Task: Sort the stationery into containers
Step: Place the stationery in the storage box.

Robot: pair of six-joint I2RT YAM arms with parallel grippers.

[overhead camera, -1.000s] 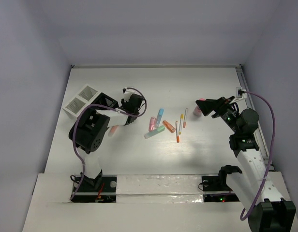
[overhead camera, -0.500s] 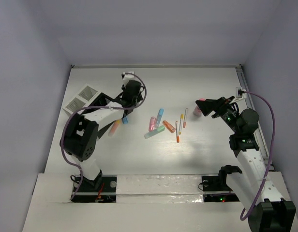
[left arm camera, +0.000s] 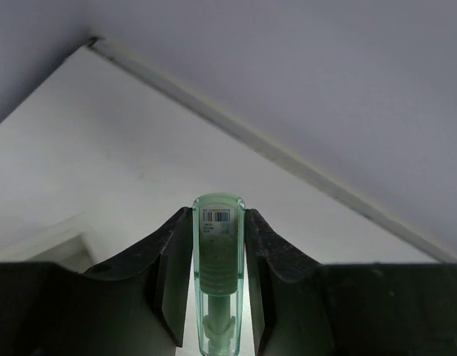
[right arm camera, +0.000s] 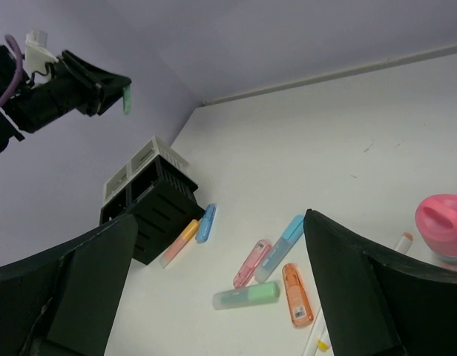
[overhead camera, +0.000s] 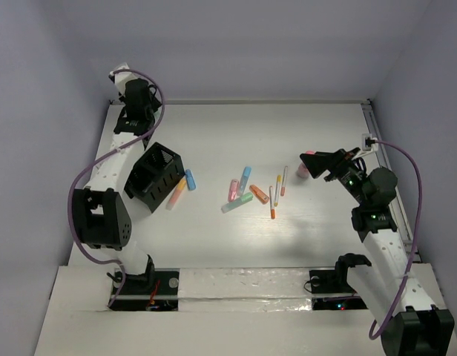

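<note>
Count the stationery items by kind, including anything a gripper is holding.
Chunky markers lying loose: 6
Green marker in left gripper: 1
Thin pens: 3
Total: 10

The left hand point(overhead camera: 139, 99) hangs high at ten o'clock; the black organiser point(overhead camera: 153, 176) sits at nine, loose markers point(overhead camera: 243, 191) at the desk point(overhead camera: 303, 126) centre.
</note>
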